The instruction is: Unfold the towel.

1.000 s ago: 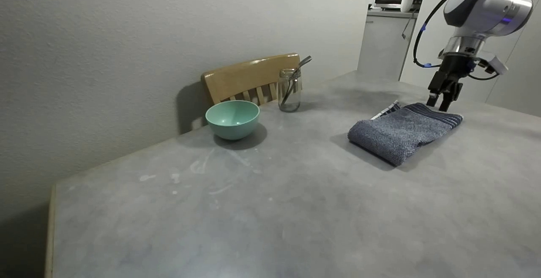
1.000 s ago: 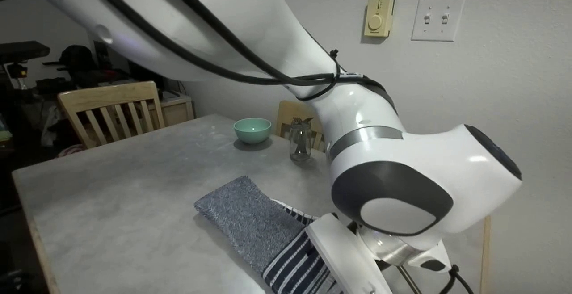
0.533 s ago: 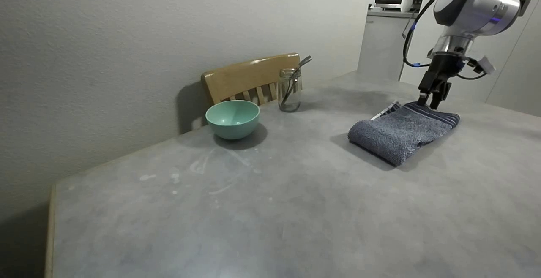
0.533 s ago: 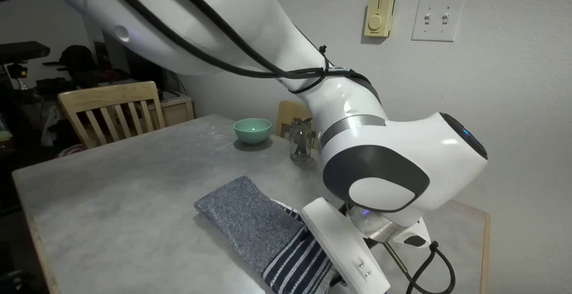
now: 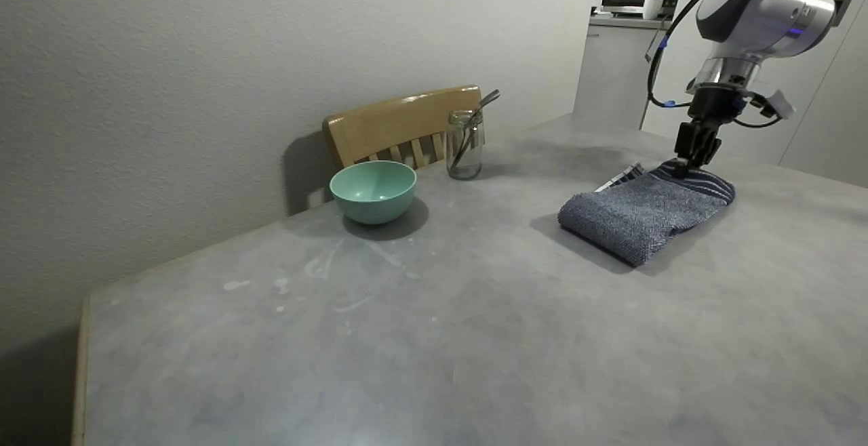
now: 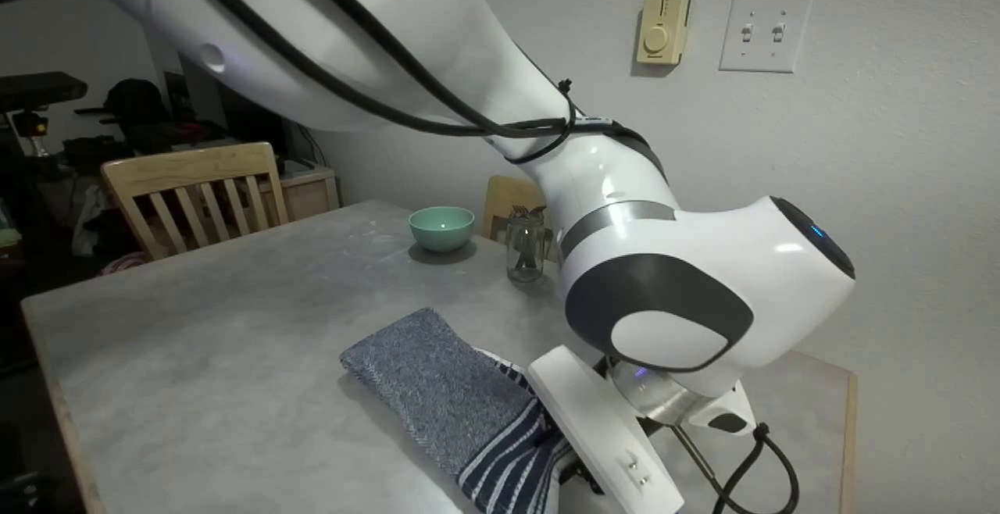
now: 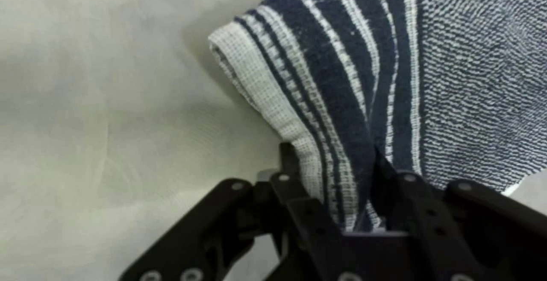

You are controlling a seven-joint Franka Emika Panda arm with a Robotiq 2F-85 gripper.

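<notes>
The blue-grey towel (image 5: pixel 630 219) lies folded on the table, its plain part toward the bowl. Its striped end is nearest the arm, and a strip of pale edge (image 5: pixel 614 178) peeks out along one side. My gripper (image 7: pixel 332 155) has come together on that striped end. In the wrist view the white hem and dark stripes (image 7: pixel 342 80) are gathered into a ridge between the two fingers. The fingertips press down at the cloth in an exterior view (image 5: pixel 683 169). White wrist housing (image 6: pixel 601 428) hides most of the gripper in an exterior view, where the stripes (image 6: pixel 508 459) look puckered.
A teal bowl (image 5: pixel 373 192) and a glass jar with cutlery (image 5: pixel 464 148) stand near the wall side of the grey table (image 5: pixel 441 337). A wooden chair back (image 5: pixel 400 117) rises behind them. Another chair (image 6: pixel 195 174) stands at a different table edge.
Within the last second the arm has shifted a little toward the towel. The fingers have since closed from wide apart, and the flat striped end is now bunched between them.
</notes>
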